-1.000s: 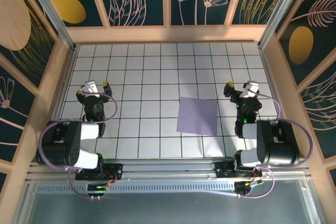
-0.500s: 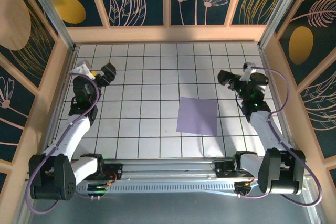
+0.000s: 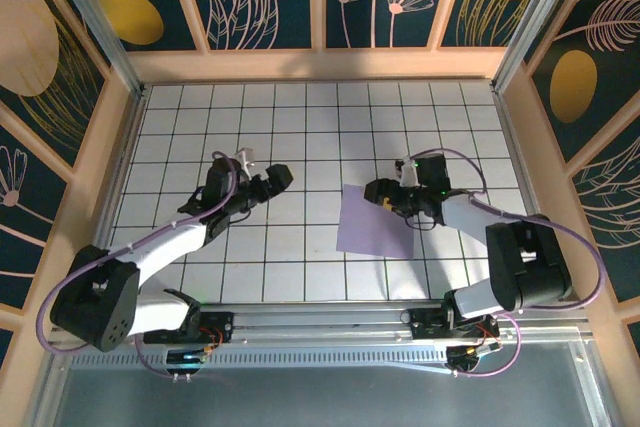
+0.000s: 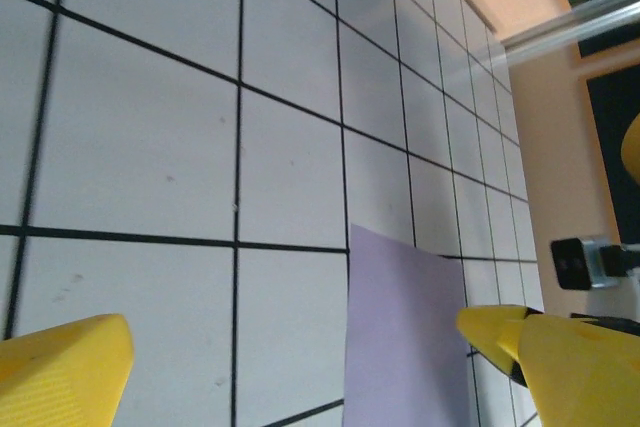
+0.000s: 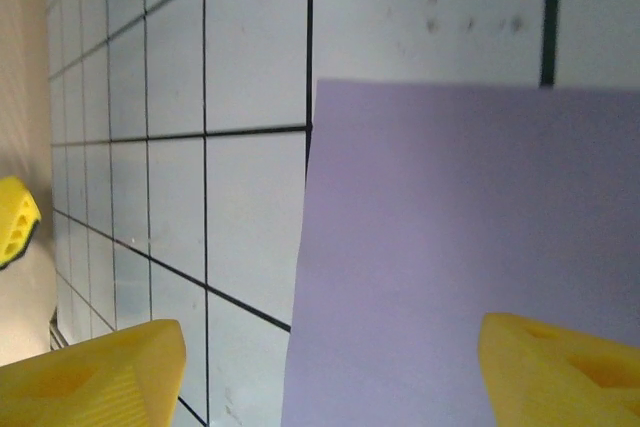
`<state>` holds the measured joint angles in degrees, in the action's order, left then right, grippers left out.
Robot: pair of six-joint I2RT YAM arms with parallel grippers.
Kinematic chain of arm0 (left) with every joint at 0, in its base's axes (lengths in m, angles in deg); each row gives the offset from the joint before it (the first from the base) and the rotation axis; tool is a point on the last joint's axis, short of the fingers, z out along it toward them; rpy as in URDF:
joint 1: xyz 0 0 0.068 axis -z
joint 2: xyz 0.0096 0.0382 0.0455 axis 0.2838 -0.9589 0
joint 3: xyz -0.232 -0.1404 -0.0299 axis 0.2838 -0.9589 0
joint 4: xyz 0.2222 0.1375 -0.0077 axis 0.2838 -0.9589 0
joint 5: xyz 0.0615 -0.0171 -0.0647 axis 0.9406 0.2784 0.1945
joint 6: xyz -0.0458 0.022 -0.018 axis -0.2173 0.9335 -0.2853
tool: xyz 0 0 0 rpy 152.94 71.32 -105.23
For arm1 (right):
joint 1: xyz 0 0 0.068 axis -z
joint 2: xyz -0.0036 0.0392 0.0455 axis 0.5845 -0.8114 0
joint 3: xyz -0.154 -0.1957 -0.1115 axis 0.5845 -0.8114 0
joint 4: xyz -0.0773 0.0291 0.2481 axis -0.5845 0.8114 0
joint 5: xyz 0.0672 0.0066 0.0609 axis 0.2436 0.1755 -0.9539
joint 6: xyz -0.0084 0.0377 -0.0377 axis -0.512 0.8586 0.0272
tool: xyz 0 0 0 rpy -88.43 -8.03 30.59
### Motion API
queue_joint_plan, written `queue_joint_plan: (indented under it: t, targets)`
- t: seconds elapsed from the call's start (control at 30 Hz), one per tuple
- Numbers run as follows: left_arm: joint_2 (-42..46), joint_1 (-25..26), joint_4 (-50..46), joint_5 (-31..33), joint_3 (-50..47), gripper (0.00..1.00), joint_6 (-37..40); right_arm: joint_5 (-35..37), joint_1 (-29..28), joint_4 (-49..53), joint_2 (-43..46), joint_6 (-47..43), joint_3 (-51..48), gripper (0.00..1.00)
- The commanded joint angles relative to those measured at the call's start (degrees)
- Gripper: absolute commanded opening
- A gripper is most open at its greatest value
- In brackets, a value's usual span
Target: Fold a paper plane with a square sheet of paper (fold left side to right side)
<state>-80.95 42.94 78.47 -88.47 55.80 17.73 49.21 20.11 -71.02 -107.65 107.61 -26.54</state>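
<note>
Jaws apart on the right gripper (image 3: 380, 193), nothing between them. Poised over the upper edge of the square sheet of paper (image 3: 375, 232), tips pointing left. Behind it, the right arm (image 3: 470, 209) stretched low and nearly level out from the table's right side, then bent back down to its base. Jaws spread wide too on the left gripper (image 3: 255, 185), empty, aimed right toward the sheet but short of it, with bare tiles between. Left arm (image 3: 170, 237) reaching diagonally up and rightward from its base at the near left corner.

Lavender, plain, lying flat on the tiled table (image 3: 300, 117), right of centre and nearer the front than the back. Unfolded, no crease visible, edges slightly askew to the grid lines.

From above: the whole square and both arms at once. From the right wrist: yellow fingertips (image 5: 95, 377) low in the frame on either side, the sheet's corner and one straight edge close beneath, faint scuffs on a tile beyond. From the left wrist: yellow fingertips (image 4: 60, 372) set wide, one corner of the sheet ahead between them, and part of the right arm's end at the right edge.
</note>
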Motion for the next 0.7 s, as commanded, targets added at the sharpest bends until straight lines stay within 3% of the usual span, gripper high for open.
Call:
queue_joint_plan:
  t: [0.0,0.2,0.4,0.67]
  targets:
    - [-2.8,2.4,0.9,1.5,3.5,0.97,-1.9,-0.2,-2.1,1.0,-1.6,0.7,-0.2,0.77]
    - [-6.3,5.3,2.7,3.7,4.3,0.96,-4.2,0.8,-4.9,-2.5,-5.1,2.8,-1.7,0.76]
    - [-6.1,6.0,-1.2,7.6,4.0,0.96,-4.3,1.0,-8.1,-5.5,-9.9,4.1,0.4,0.76]
    - [-2.6,6.0,-8.1,13.1,4.3,0.97,-2.3,0.1,-13.5,-8.2,-21.2,5.1,12.3,0.75]
